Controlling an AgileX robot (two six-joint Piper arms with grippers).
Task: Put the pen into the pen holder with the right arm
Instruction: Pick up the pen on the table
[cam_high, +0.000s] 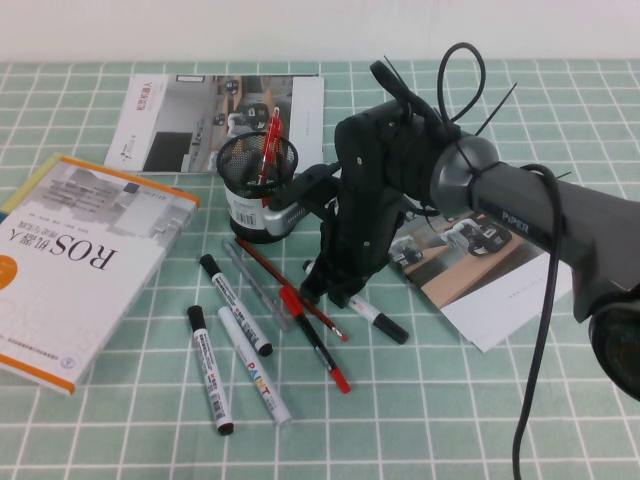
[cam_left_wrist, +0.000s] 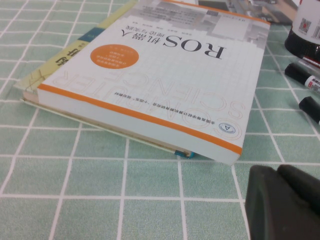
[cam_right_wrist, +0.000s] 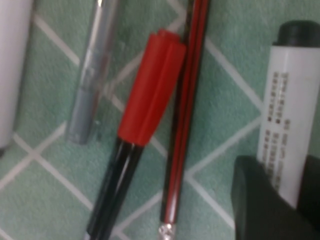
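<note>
- One surface in the high view: green tiled tablecloth (cam_high: 450, 420), with a plain white wall (cam_high: 300, 25) behind.
- Near the middle, the pen holder (cam_high: 257, 185), upright, with a red pen (cam_high: 270, 140) standing in it.
- Behind the pen holder, a brochure (cam_high: 200, 120) lying flat; to its left, a ROS book (cam_high: 80, 260); to its right, a second leaflet (cam_high: 480, 280) under the right arm (cam_high: 400, 180).
- In front of the pen holder, a loose scatter: clear grey pen (cam_high: 255, 280), red-and-black pencil (cam_high: 290, 285), red-capped pen (cam_high: 310, 330), two white markers (cam_high: 235, 305) (cam_high: 210, 370) and a PAINT marker (cam_high: 255, 380).
- Right gripper (cam_high: 335, 290) pointed down over that scatter, just in front and to the right of the pen holder, hiding part of the pen (cam_high: 378, 320), which lies flat on the cloth there.
- Left wrist view: book edge up close, the pen holder's base at the far corner, marker caps beside it.
- Left gripper (cam_left_wrist: 282, 202) well up over the tiles, near the book's corner, well apart from the pen holder; it is shut.
- Right wrist view: pencil, red-capped pen and grey pen side by side, crowding the pen (cam_right_wrist: 287, 115).
- Right gripper right at the pen's barrel; whether clamped on it or how far open cannot be told.
</note>
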